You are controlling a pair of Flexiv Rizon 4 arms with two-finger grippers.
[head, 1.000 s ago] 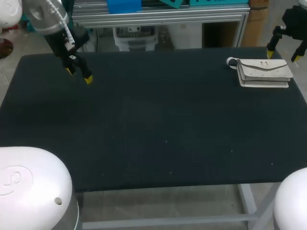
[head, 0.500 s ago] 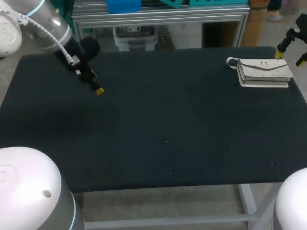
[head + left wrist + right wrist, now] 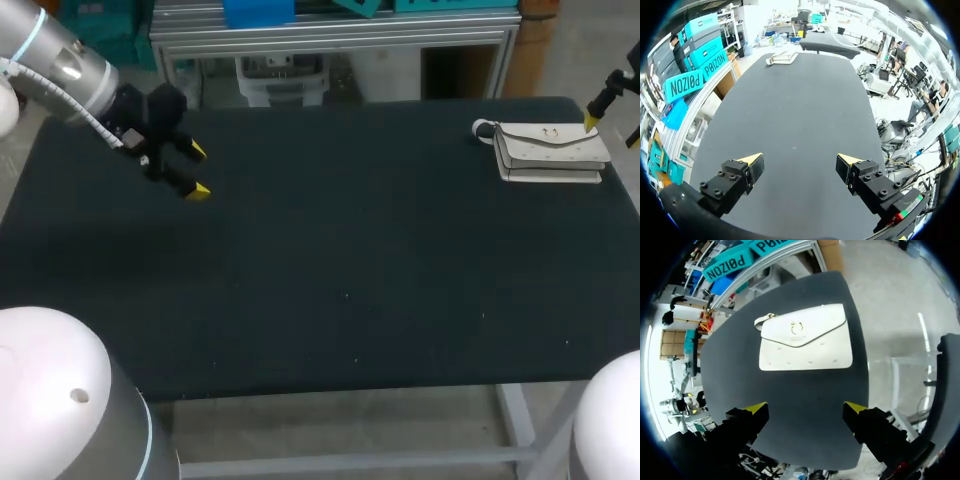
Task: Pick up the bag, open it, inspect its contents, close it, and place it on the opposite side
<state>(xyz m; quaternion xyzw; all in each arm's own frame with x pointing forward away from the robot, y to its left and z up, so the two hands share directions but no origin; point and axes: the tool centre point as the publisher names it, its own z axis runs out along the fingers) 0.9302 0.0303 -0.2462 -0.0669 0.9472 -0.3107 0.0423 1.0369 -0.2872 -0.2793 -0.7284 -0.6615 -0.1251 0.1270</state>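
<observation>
Plainly nothing gripped yet; pick-up not begun, by the look of it. Nearest, only the bare dark table [image 3: 330, 300], no hazard there. Farther back on the left, the left gripper [image 3: 198, 170], fingers spread with nothing between them, well apart from the bag [image 3: 550, 150]. Little chance of trouble from that side unless swung low across the table.

Farthest, at the back right corner, the real hazard: the bag lying flat, flap [image 3: 802, 325] upward, close to the table's right and back edges. Could slide off the corner if nudged outward by a descending finger of the right gripper [image 3: 612, 127]. Could also end up pinched by the flap alone, then swing or fall open too early. Possible snag too on the small strap loop [image 3: 764, 320] at the end toward the table's middle. Best to come down squarely and take the body, not the flap.

As for pose: left arm in from the back left, wrist turned so the fingers point across the table. In its wrist view, left gripper [image 3: 800, 160] looking along the tabletop, with the bag [image 3: 782, 58] far ahead. Right arm barely in at the right edge, hanging above the bag's outer end, not touching. In its wrist view, right gripper [image 3: 806, 407] spread wide, empty, aimed down, with the bag [image 3: 805, 337] ahead of the fingers rather than between them.
</observation>
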